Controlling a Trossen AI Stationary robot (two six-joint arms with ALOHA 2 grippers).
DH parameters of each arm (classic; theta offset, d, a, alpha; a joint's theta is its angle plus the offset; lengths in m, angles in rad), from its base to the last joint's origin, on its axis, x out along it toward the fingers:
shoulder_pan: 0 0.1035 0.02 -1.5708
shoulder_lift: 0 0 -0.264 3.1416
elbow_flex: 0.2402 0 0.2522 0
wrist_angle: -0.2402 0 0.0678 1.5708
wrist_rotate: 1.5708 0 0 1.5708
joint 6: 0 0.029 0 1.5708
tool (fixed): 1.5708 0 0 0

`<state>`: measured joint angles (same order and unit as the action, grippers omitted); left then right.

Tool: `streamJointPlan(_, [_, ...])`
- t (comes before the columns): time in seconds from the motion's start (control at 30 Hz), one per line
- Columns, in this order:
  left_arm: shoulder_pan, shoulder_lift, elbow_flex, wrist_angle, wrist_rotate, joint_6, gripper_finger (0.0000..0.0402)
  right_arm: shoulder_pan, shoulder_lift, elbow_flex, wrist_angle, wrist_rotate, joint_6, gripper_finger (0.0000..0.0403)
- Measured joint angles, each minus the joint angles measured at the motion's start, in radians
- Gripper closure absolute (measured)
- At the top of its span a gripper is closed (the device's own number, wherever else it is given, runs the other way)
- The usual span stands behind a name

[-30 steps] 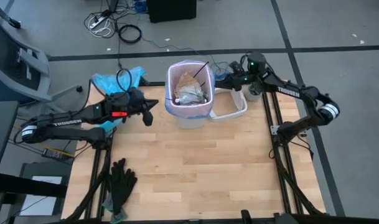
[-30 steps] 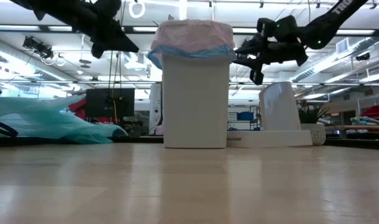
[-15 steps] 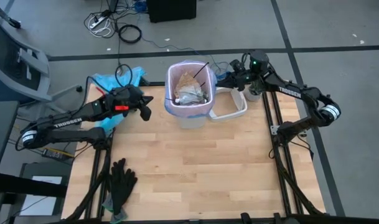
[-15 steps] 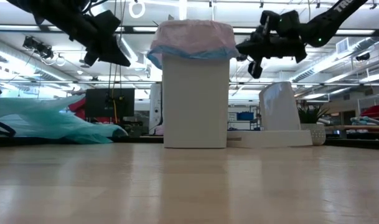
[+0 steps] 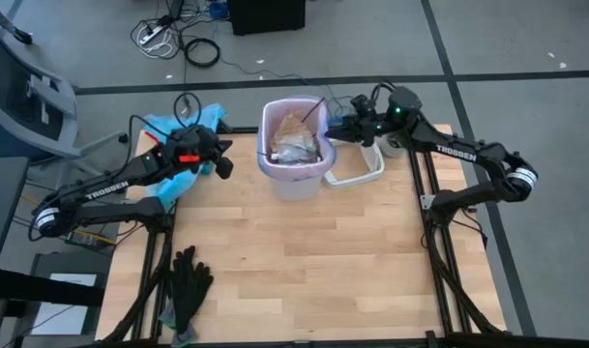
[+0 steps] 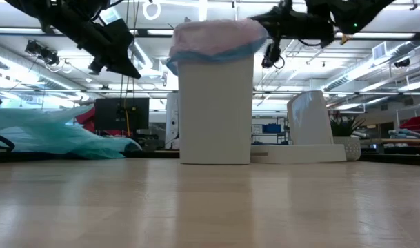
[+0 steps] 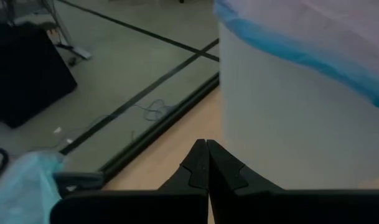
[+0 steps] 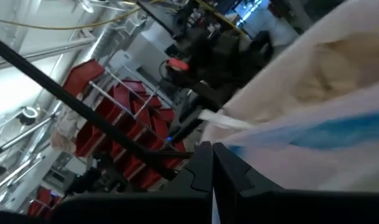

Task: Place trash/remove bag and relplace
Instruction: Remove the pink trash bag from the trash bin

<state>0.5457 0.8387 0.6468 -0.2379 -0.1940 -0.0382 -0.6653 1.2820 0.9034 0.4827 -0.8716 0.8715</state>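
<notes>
I count one white bin (image 5: 292, 184) at upper centre, one pink bag (image 5: 267, 166) lining it, one bin lid (image 5: 357, 166) to its right, one light-blue bag (image 5: 170, 127) upper left, and two of my arms.

1. The left arm (image 5: 101, 186) bears the white word "TROSSEN" along its forearm link in the high view.
2. The right arm (image 5: 456, 148) bears the same white "TROSSEN" lettering on its link, also in the high view.
3. No other text, label or number is legible in any view.
</notes>
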Motion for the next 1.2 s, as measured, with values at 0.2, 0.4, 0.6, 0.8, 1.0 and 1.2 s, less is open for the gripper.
streamJointPlan(0.2, [0.020,0.000,0.000,0.026,-0.003,0.093,0.0401,0.114,0.073,0.164,-0.012,0.090,-0.010,0.0403])
streamJointPlan(0.4, [0.027,0.000,0.000,0.045,0.009,0.151,0.0400,0.157,0.191,0.341,-0.162,0.176,-0.071,0.0403])
streamJointPlan(0.6, [0.055,0.000,0.000,0.016,0.105,0.175,0.0400,0.162,0.217,0.442,-0.296,0.240,-0.153,0.0403])
streamJointPlan(0.8, [0.116,0.036,0.000,0.002,0.421,0.214,0.0400,0.151,0.208,0.500,-0.303,0.247,-0.169,0.0403])
streamJointPlan(1.0, [0.199,0.183,0.000,0.035,0.727,0.211,0.0400,0.150,0.192,0.507,-0.351,0.246,-0.183,0.0403])
streamJointPlan(1.2, [0.320,0.317,0.000,0.215,0.937,0.129,0.0399,0.150,0.129,0.507,-0.480,0.265,-0.238,0.0403])
